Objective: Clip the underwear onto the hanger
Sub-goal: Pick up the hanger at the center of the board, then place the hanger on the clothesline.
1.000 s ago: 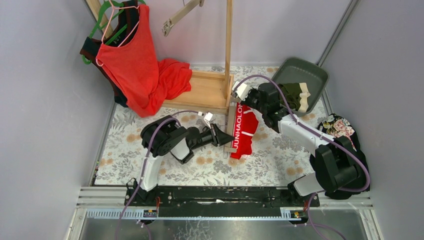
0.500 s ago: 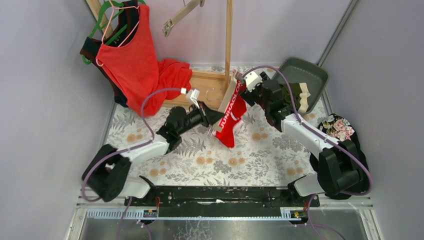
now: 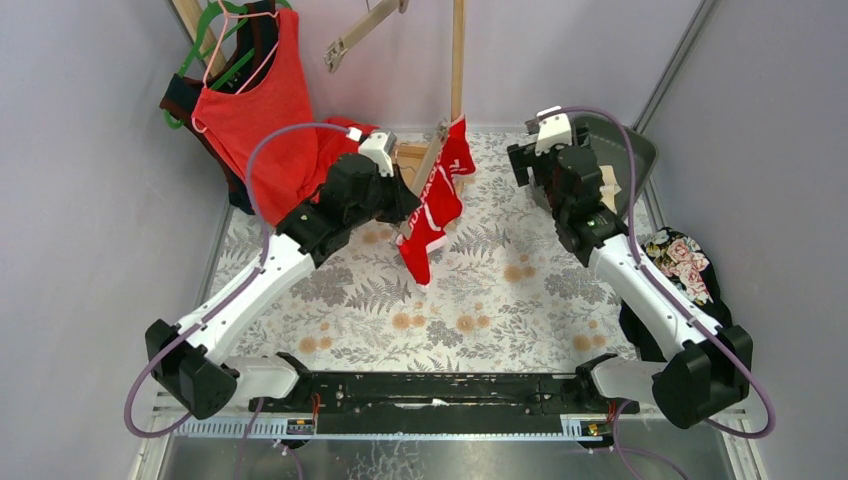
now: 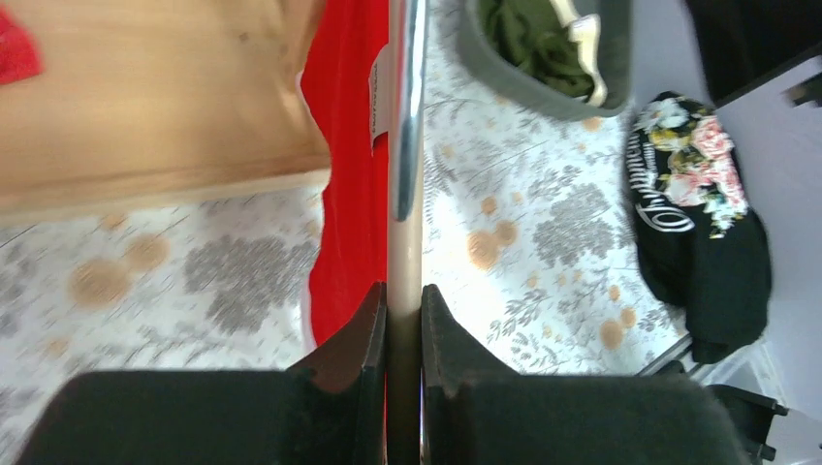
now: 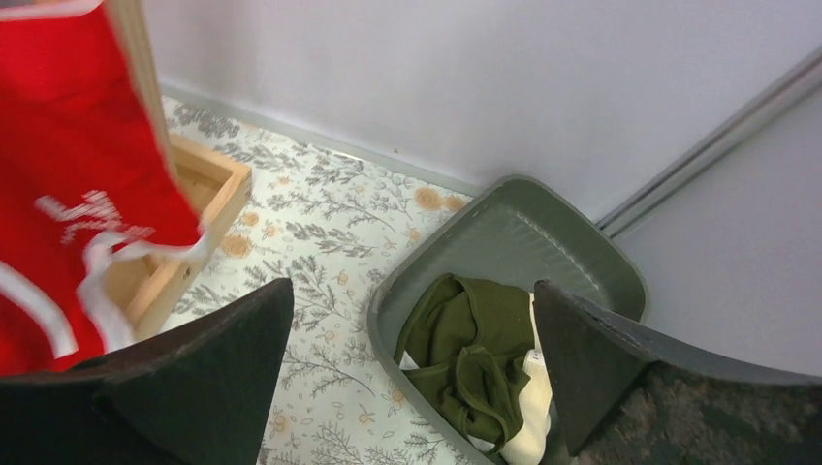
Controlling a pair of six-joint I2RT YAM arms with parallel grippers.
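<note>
The left pincer (image 4: 403, 296) is clamped shut on a pale wooden clip hanger (image 4: 405, 184), from which the bright red lettered briefs (image 3: 434, 212) are hung above the floral counter (image 3: 480, 295). The right pincer (image 5: 412, 295) is spread wide, empty, over the dark olive briefs (image 5: 463, 363), left unclipped in a grey plastic tray (image 5: 528, 228).

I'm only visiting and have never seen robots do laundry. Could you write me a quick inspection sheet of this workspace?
Surface: floral table cover, lying flat.
Job's things: red briefs hang from the hanger; olive briefs lie in the grey bin.
Clutter: red tank top hung at the back left; black floral cloth at the right edge.
Grippers: left gripper, jaws shut on the hanger; right gripper, jaws wide open above the bin.
Cables: purple cables loop along both arms; no snag seen.
Surroundings: wooden stand, plain grey walls.
</note>
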